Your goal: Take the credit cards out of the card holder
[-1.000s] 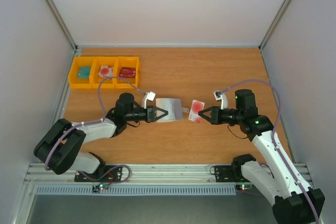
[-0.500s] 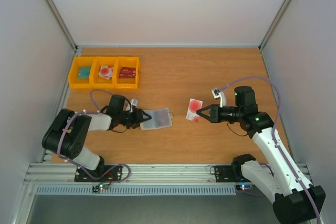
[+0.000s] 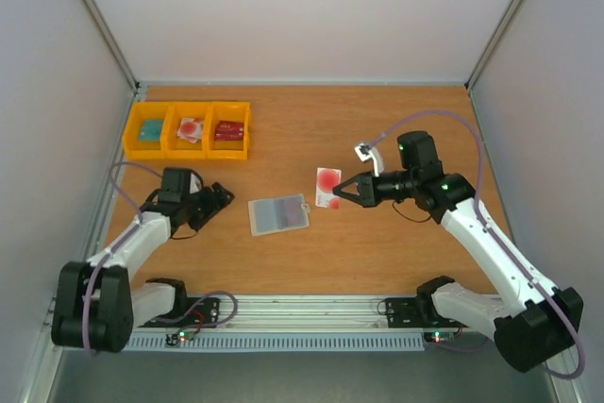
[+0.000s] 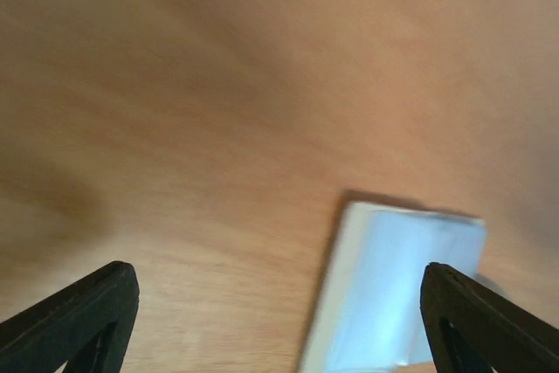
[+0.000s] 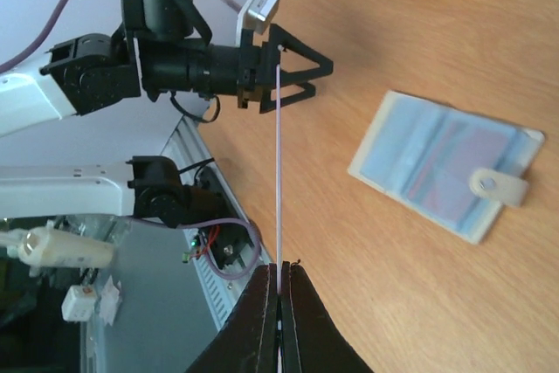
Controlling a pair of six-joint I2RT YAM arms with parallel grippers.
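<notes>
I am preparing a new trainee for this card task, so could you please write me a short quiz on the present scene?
1. True or false: the right gripper is shut on a credit card.
2. Where is the card holder? A) in the left gripper B) lying open on the table C) in the right gripper
3. How many yellow bins stand at the table's far left?
Key: 1 true; 2 B; 3 three.

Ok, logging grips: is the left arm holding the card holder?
No, the card holder lies flat on the table, apart from the open left fingers.
</notes>
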